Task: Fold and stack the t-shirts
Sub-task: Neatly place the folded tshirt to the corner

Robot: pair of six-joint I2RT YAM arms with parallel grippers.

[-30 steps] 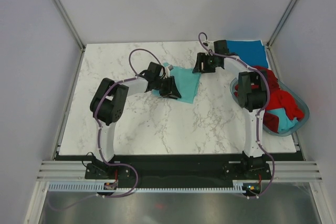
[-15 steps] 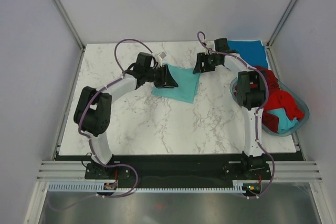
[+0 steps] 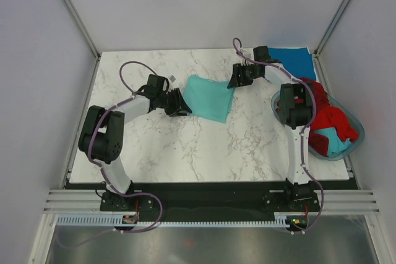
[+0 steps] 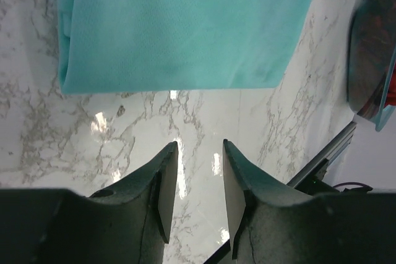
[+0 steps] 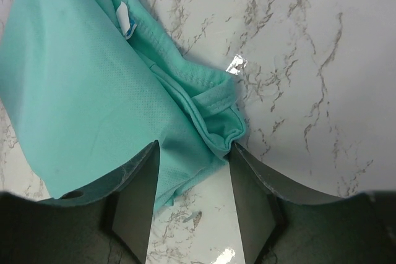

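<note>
A light teal-green t-shirt (image 3: 209,97) lies folded on the marble table (image 3: 185,146), also in the left wrist view (image 4: 185,23) and the right wrist view (image 5: 105,91). My left gripper (image 3: 184,110) is open and empty, just left of the shirt's left edge (image 4: 199,146). My right gripper (image 3: 233,82) is open at the shirt's upper right corner, its jaws standing either side of the bunched hem (image 5: 193,146). A deeper blue t-shirt (image 3: 292,61) lies flat at the back right. Red t-shirts (image 3: 327,119) fill the basket.
A translucent blue-grey oval basket (image 3: 353,141) stands at the right edge, holding red shirts and a teal one (image 3: 335,145). Grey walls enclose the table. The black front rail (image 3: 204,185) runs along the near edge.
My left gripper has let go of the teal shirt and drawn back to the left; the shirt now lies flat and folded. The right arm has barely moved.
</note>
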